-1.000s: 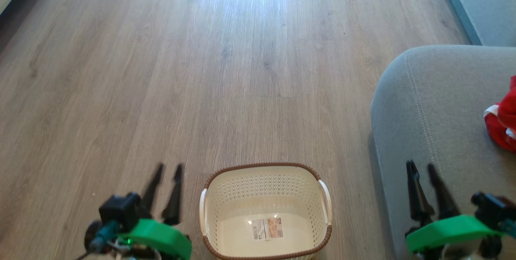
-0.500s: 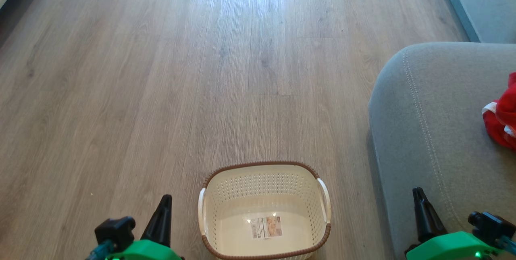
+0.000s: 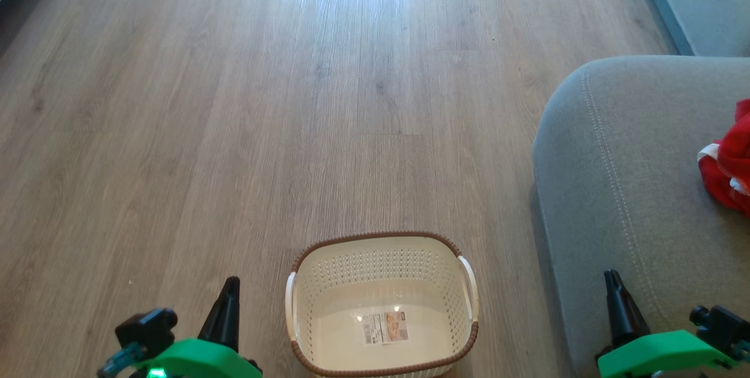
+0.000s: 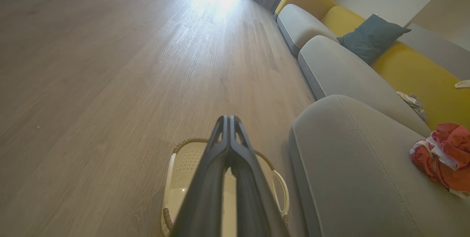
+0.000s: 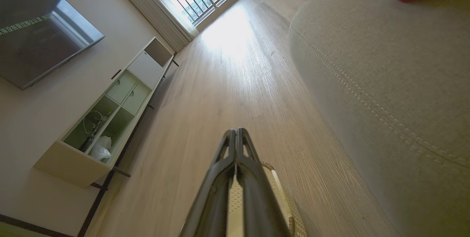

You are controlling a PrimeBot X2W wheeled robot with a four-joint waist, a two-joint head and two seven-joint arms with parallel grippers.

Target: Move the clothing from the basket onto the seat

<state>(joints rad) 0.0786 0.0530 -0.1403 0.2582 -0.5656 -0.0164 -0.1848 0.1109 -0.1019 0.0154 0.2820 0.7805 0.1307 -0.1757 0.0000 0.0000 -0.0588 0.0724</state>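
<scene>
A: How do they stand?
B: Left end effector (image 3: 229,287) and right end effector (image 3: 613,278) both have fingers pressed together, empty.
A: The danger?
B: Probably a careless swing: the right could clip the seat (image 3: 615,179), the left the basket (image 3: 375,236).
A: Pose?
B: Low in the bottom corners, pointing up-frame.
A: The clothing (image 3: 726,161)?
B: On the seat, right edge; the basket holds just its label (image 3: 385,328).

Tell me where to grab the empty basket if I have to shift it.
On the basket, take the white handle at the end nearer the seat, coming down from above: it loops clear of the perforated wall, likely leaving a gap to close around.
</scene>
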